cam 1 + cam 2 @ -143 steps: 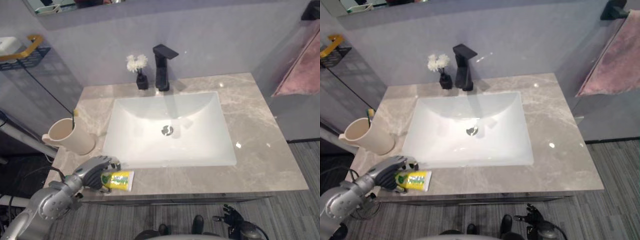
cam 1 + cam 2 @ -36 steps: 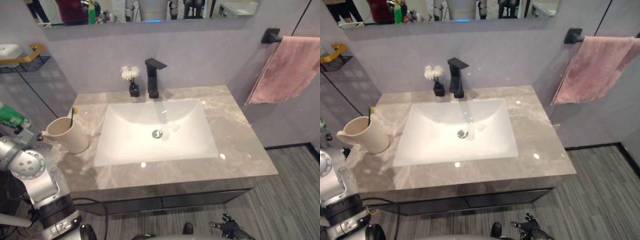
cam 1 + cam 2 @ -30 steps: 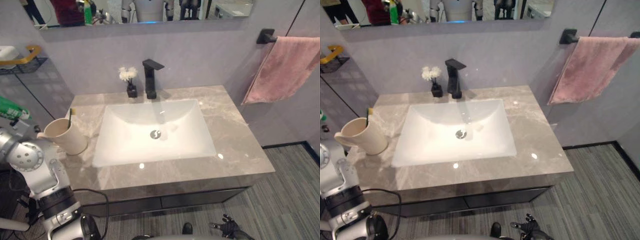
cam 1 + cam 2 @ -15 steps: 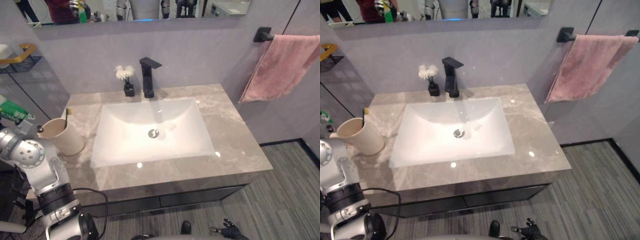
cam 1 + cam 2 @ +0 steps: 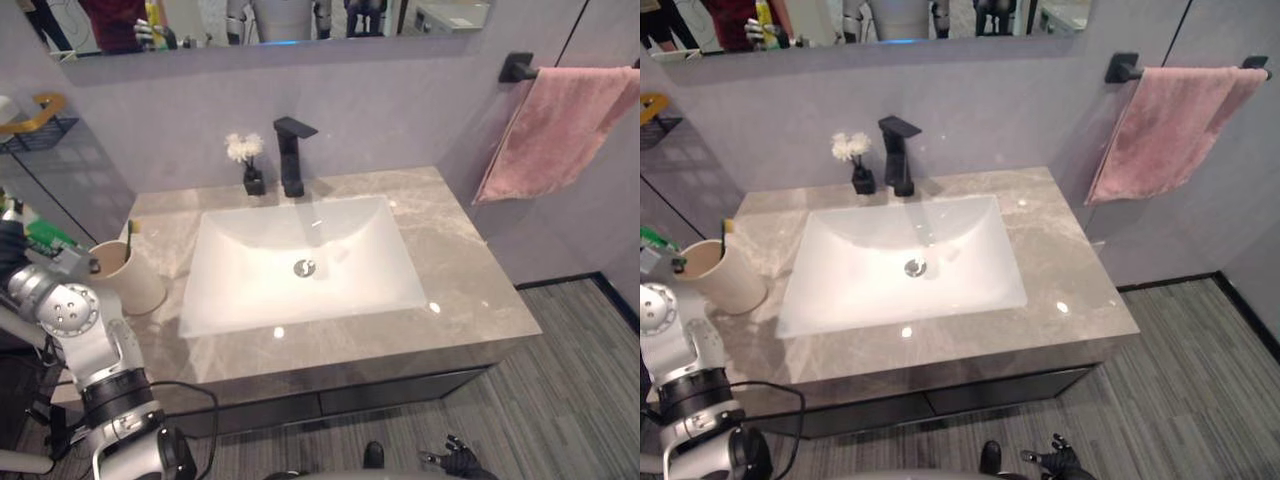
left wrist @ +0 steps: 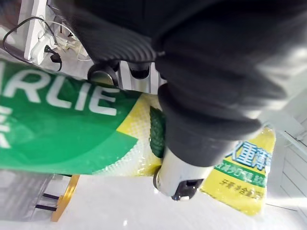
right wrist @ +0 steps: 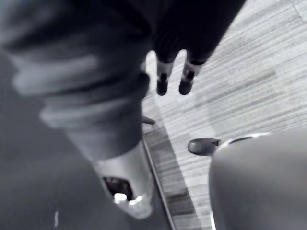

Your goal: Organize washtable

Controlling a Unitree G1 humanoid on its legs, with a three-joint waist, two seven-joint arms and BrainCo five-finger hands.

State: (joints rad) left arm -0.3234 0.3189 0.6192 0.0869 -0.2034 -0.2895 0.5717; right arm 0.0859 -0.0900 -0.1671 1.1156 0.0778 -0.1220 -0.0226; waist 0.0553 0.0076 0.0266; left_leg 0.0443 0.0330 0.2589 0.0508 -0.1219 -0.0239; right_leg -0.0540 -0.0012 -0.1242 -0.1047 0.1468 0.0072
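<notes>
Green and yellow plastic, glossy and creased, shows at the far left of the frame: the toothpaste tube point(image 5: 46, 233), held tilted in the air just beside the rim of the cup point(image 5: 136, 285). Close up it carries large white block lettering on the green and small dark characters on the yellow end. The left hand point(image 6: 192, 120) has its fingers clamped on the tube, the thumb pressed across the flat body.

Above it, at the upper left, a dark wire shelf point(image 5: 40, 125) with a gold handle hangs on the wall. The cup is smooth cream ceramic with a handle and stands on the left part of the desk point(image 5: 470, 280), a polished grey slab with marble veining. A toothbrush point(image 5: 133, 229) with a yellow-green end leans in it.

Next comes the white rectangular basin point(image 5: 240, 290), sunk in the desk, with a round metal drain point(image 5: 304, 267). Behind it stand a small black vase of white flowers point(image 5: 246, 150) and a matt black angular tap point(image 5: 291, 155).

Low at the bottom edge, right of centre, the right hand point(image 5: 456, 463) hangs above the striped grey floor point(image 5: 580, 400), its fingers apart and slack, holding nothing.

At the upper right a fluffy pink towel point(image 5: 560, 130) drapes over a black bar point(image 5: 516, 67).
</notes>
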